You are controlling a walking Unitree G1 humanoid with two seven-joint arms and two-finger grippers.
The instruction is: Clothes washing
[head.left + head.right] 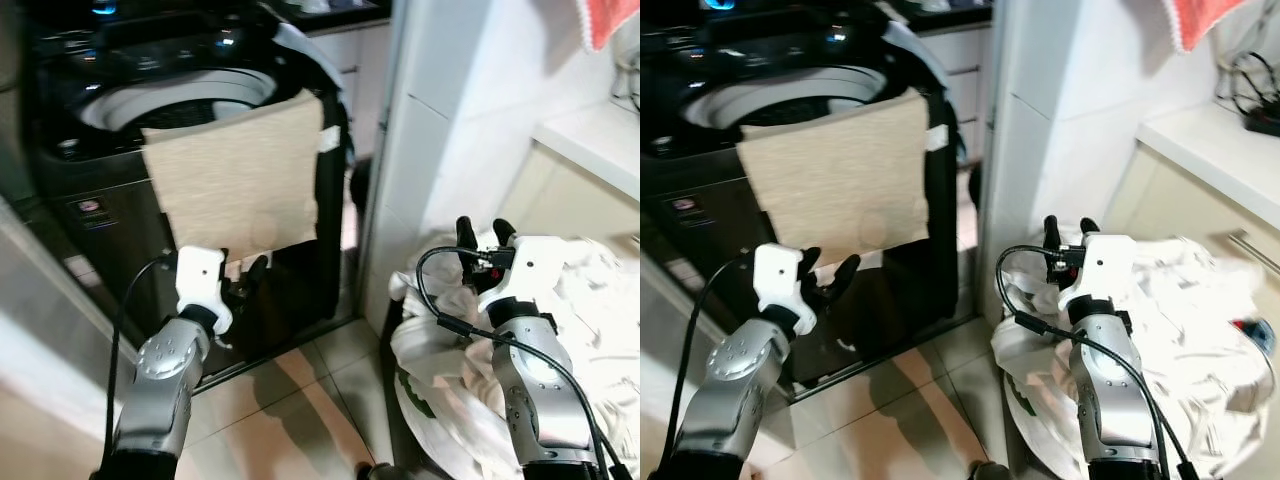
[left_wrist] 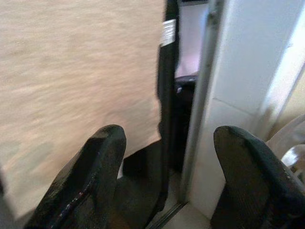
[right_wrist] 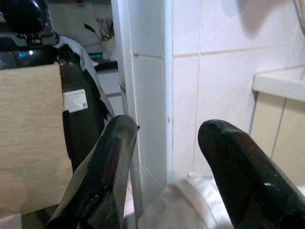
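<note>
Right wrist view: unreadable white label [image 3: 75,100] beside beige cloth [image 3: 28,138]; both pincers apart.

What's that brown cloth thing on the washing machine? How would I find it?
Find the big black washing machine with its round opening on top. The beige cloth hangs flat over its front rim, just above the left end effector. It is plain tan, unlike the crumpled white laundry nearby.
</note>
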